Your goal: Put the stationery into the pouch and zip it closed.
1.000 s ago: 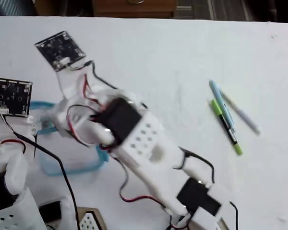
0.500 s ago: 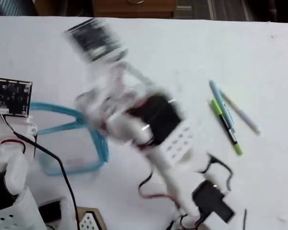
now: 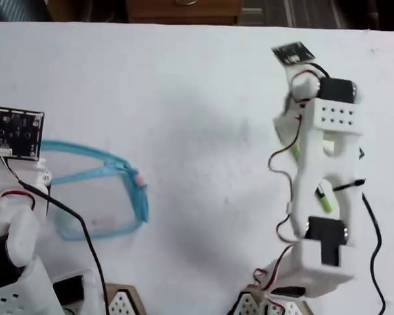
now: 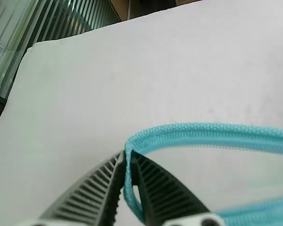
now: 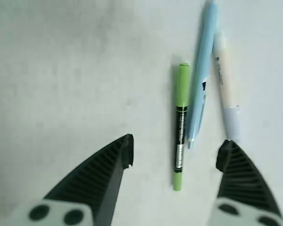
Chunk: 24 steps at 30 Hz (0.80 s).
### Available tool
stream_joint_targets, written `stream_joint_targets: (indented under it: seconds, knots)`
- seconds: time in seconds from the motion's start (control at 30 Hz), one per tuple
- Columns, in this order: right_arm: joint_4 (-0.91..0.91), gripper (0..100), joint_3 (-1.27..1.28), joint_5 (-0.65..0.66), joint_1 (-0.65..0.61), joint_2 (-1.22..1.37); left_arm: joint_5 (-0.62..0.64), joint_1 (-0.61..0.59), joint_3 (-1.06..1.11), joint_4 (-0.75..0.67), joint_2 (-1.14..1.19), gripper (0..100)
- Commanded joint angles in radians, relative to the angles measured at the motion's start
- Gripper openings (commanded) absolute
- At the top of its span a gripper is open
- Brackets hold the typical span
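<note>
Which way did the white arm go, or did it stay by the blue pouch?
The right arm swung away from the pouch, rightward across the table, to above the pens.

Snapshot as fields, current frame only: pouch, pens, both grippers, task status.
pouch: clear with blue trim, lying on the white table, zip open
left gripper: shut on the pouch's blue edge
right gripper: open, above the pens, gripping none
pens: green pen, blue pen, pale pen, side by side on the table, all outside the pouch
status: no pen loaded, zip not closed
</note>
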Motion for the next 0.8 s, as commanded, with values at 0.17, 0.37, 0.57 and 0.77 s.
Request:
stream_joint_targets:
  seconds: [0.17,0.37,0.57,0.77]
  knots:
    - [-0.226,27.7,-0.046,0.117,0.021,0.272,0.009,-0.010,0.232,0.032,0.039,2]
    - [-0.226,27.6,-0.149,0.120,0.062,0.455,0.011,-0.013,0.232,0.032,0.039,2]
    - [-0.225,27.6,-0.232,0.117,0.070,0.599,0.011,-0.010,0.232,0.032,0.039,2]
    - [-0.223,14.8,-0.258,0.121,0.070,0.644,0.011,-0.013,0.232,0.032,0.039,2]
